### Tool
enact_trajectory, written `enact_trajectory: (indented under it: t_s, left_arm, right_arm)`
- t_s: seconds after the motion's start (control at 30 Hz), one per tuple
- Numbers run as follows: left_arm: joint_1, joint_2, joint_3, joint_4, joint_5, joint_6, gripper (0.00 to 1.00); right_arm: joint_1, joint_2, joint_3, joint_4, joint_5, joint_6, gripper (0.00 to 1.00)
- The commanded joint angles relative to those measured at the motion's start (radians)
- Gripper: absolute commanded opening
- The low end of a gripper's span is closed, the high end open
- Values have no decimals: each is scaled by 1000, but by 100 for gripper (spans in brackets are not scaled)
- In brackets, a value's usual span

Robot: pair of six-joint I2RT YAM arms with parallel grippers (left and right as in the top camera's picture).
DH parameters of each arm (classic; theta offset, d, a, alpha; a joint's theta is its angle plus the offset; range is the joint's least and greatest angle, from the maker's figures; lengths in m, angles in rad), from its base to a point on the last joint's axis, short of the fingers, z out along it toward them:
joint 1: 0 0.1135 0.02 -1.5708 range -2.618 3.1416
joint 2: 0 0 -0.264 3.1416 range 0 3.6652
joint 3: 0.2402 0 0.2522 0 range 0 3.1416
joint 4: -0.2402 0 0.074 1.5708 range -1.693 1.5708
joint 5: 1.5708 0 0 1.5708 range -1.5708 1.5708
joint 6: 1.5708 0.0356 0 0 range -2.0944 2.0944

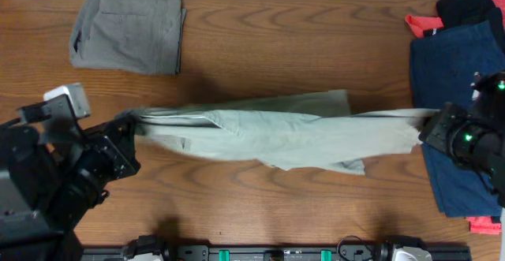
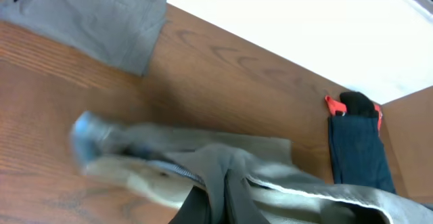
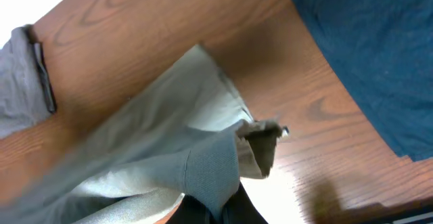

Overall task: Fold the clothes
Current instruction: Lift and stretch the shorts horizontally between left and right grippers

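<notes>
**Garment under work.** The light khaki-beige cotton shorts (image 1: 268,131) are drawn out lengthwise across the middle of the brown wooden table (image 1: 276,40), stretched between the two arms. A pale blue patch (image 2: 84,135) is seen at one end in the left wrist view; it is blurred.

**Fingers.** The left fingers (image 1: 128,127) are closed tight on the left end of the light khaki-beige cotton shorts. The right fingers (image 1: 426,131) are clamped on the right end. In both wrist views, bunched cloth is seen at the fingers.

**Other items.** A folded grey-olive pair of shorts (image 1: 130,28) is laid at the far left corner, well apart from the stretched pair. A dark navy pair (image 1: 454,80) is laid flat along the right edge, partly under the right arm. A red-orange cloth (image 1: 422,24) and a black cloth (image 1: 465,5) are seen touching its far end.
</notes>
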Motion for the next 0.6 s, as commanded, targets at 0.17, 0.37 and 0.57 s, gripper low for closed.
enact_trajectory:
  t_s: [0.17, 0.37, 0.57]
  left_arm:
    - [0, 18, 18, -74, -71, 1, 6]
    - [0, 61, 18, -174, -155, 1, 6]
    - [0, 119, 18, -236, -154, 1, 6]
  right_arm:
    - [-23, 9, 21, -24, 31, -24, 1]
    - [-23, 14, 15, -34, 23, -46, 1]
    - [-22, 41, 15, -10, -27, -51, 1]
